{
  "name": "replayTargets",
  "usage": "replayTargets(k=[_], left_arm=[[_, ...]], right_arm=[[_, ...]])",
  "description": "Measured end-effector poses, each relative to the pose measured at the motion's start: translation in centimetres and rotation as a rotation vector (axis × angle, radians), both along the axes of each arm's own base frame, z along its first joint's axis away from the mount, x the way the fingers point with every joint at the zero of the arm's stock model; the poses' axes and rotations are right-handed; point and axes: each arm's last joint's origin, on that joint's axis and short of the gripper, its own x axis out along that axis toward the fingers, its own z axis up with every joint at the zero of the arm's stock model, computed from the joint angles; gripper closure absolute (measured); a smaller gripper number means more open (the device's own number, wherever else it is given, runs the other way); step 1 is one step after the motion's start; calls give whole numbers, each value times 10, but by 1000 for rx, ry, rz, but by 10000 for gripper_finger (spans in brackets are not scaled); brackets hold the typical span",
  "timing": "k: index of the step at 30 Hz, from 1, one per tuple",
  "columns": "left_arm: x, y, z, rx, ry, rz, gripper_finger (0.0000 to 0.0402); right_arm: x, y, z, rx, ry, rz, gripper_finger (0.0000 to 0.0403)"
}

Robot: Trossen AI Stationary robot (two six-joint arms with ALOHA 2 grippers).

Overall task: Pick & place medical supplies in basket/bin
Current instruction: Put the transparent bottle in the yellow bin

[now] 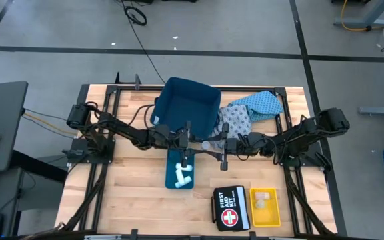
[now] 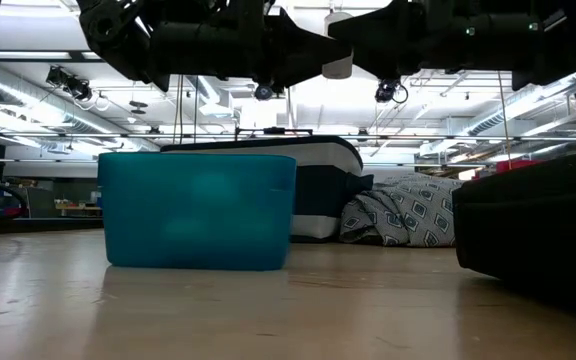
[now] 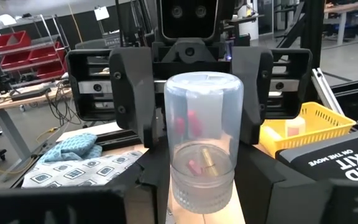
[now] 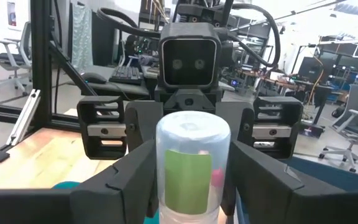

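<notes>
A clear plastic pill bottle [image 3: 204, 143] with a green label [image 4: 188, 180] is held above the table's middle [image 1: 207, 143], between both grippers. My left gripper [image 1: 193, 144] reaches it from the left and my right gripper [image 1: 217, 144] from the right; only the left is shut on it. Several white rolls [image 1: 182, 175] lie in a small teal tray [image 2: 198, 210]. Two patterned blue cloth garments [image 1: 252, 110] lie heaped beside a dark blue bin [image 1: 185, 107]. Pale packets [image 1: 264, 199] sit in a yellow basket [image 1: 265, 208]. My left gripper pinches the bottle's lower, ribbed end [image 3: 201, 196] between its two fingers, coming level from the table's left; the lower picture edge cuts off most of the contact. The bottle stands upright, lifted clear of the table. My right gripper has its fingers [image 3: 135, 93] on either side of the bottle's clear wall [image 3: 173, 106], above the ribbed end, about to pinch it level from the table's right. The bottle's domed end [image 4: 191, 134] is up.
A black first aid kit [image 1: 231, 208] lies near the table's near edge, left of the yellow basket. The teal tray sits right below the two grippers. The dark blue bin stands at the far side. Bare wood [image 1: 132, 193] shows at the near left.
</notes>
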Motion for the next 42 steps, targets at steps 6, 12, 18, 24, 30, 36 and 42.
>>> replayTargets(k=[6, 12, 18, 24, 30, 36, 42], left_arm=[[0, 0, 0, 0, 1, 2, 273], [0, 0, 0, 0, 1, 2, 273], [0, 0, 0, 0, 2, 1, 274], [0, 0, 0, 0, 2, 0, 274], [0, 0, 0, 0, 2, 0, 274], [0, 0, -1, 0, 9, -3, 274], [0, -3, -2, -5, 29, -41, 255]], right_arm=[[0, 0, 0, 1, -2, -11, 245], [0, 0, 0, 1, -2, -12, 269], [0, 0, 0, 1, -2, -12, 269], [0, 0, 0, -6, -1, -13, 269], [0, 0, 0, -6, -1, -13, 269], [0, 0, -1, -7, 5, -13, 270], [0, 0, -1, -5, 11, -11, 271]])
